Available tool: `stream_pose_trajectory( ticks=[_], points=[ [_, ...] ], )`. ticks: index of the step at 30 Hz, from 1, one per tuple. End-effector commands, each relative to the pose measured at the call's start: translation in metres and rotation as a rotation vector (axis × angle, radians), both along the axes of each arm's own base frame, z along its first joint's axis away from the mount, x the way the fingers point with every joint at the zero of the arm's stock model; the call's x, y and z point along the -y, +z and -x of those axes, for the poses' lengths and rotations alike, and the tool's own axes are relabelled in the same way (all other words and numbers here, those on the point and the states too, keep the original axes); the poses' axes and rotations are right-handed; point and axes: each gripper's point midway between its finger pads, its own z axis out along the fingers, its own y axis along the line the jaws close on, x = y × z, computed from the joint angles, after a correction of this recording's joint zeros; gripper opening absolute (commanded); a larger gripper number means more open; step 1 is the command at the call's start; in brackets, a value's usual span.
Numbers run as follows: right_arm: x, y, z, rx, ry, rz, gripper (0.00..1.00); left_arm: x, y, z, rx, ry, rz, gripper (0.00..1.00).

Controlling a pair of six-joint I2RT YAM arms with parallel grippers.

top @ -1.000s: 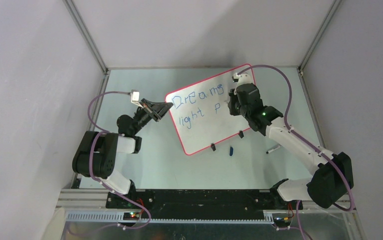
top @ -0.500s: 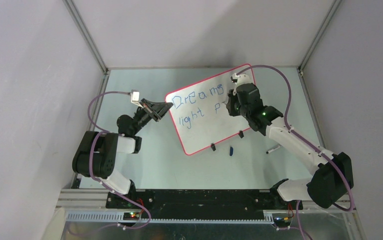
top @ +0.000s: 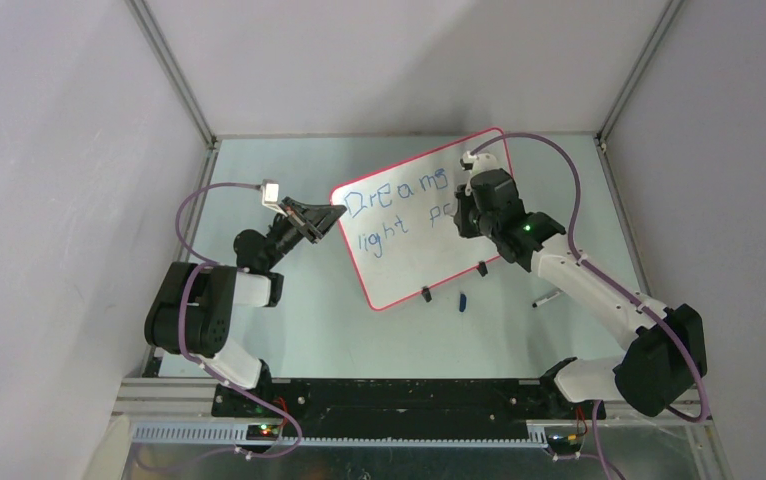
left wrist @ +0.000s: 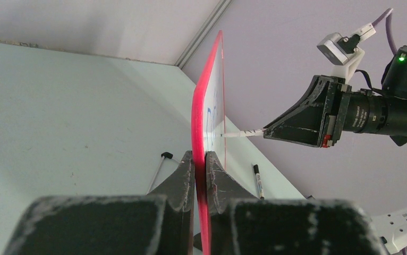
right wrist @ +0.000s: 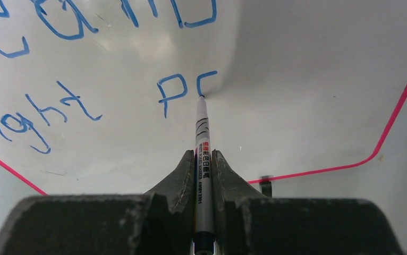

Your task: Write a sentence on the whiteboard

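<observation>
Left fingers [left wrist: 189, 172] are clenched on the red rim of the whiteboard [top: 409, 262], pinching its left edge, I'd say to stop it sliding or tipping under the pen's push. It stands propped on two black clip feet [top: 425, 293] towards the far middle of the tabletop [top: 309, 320], face turned to the right arm. Right fingers [right wrist: 180, 175] grip a marker [right wrist: 203, 154] lengthwise, so its tip points straight ahead onto the board. The sentence [top: 397, 190] reads "Dreams", then "light", a P and the curve of a next letter where the tip rests
</observation>
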Motion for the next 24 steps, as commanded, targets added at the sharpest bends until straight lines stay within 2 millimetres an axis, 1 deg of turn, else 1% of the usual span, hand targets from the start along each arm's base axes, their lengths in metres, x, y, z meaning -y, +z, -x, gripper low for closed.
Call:
stream_pose_trajectory(
  ticks=[1,14,24],
  points=[
    [0.004,0.009,-0.005,0.02,-0.029,0.019,0.0,0.001,0.013,0.007,0.129,0.01,-0.053,0.0],
    [0.004,0.025,-0.02,0.092,-0.061,-0.018,0.0,0.001,0.013,0.007,0.13,0.01,-0.053,0.0],
    [0.003,0.028,-0.027,0.099,-0.073,-0.023,0.0,0.001,0.012,0.007,0.127,0.008,-0.053,0.0]
  ],
)
